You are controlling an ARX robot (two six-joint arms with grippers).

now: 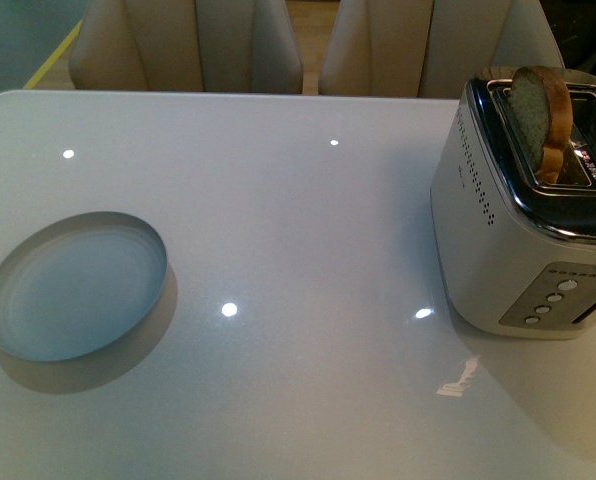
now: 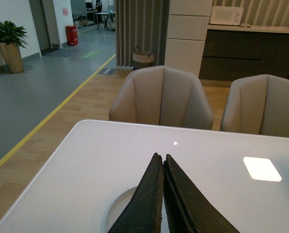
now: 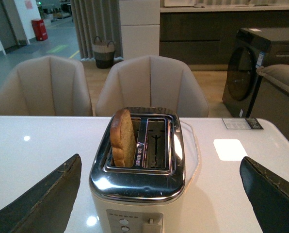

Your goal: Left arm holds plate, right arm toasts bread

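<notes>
Here the plate (image 1: 75, 285) lies flat on the white table (image 1: 298, 220) at about 9 o'clock in the front view, with the toaster (image 1: 523, 210) well apart from it at 3 o'clock, and the bread (image 1: 540, 118) stands upright in one of the toaster's slots, its rounded top poking above the chrome rim. Above the plate's edge, the left gripper (image 2: 162, 167) has its fingers pressed together. The right gripper (image 3: 161, 194) faces the toaster's front with its fingers spread wide, clear of it on both sides.
</notes>
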